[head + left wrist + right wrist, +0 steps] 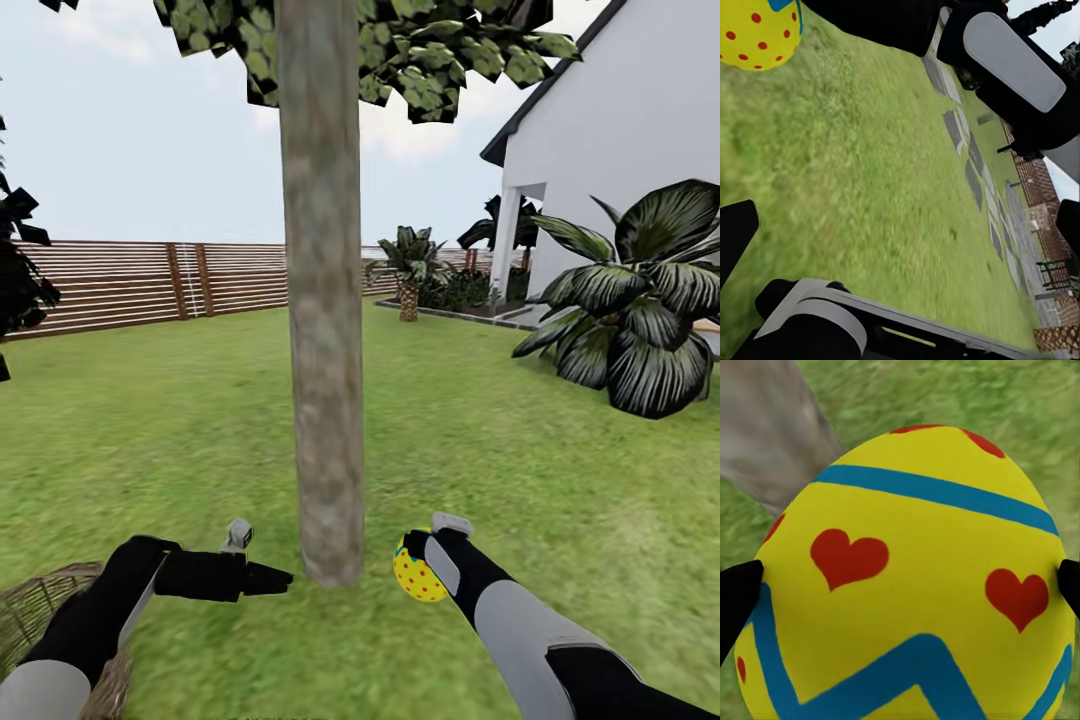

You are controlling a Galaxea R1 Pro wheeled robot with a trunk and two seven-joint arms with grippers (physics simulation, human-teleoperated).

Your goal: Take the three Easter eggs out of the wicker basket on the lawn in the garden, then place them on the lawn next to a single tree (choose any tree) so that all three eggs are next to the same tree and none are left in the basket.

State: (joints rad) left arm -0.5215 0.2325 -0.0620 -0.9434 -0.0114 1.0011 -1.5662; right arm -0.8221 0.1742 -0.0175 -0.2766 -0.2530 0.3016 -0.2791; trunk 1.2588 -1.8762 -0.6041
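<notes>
Gripping one Easter egg [418, 577] low in the frame's centre-right, the right pincer [424, 556] is clamped on its sides, just right of the tree [322, 330] trunk's foot and above the lawn [520, 470]. The left pincer [275, 577] hovers empty left of the trunk; its spread is unclear. The wicker basket [45, 610] sits lower left.

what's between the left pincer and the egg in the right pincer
In the head view, the tree trunk base stands between the left pincer and the Easter egg, with lawn around it.
</notes>
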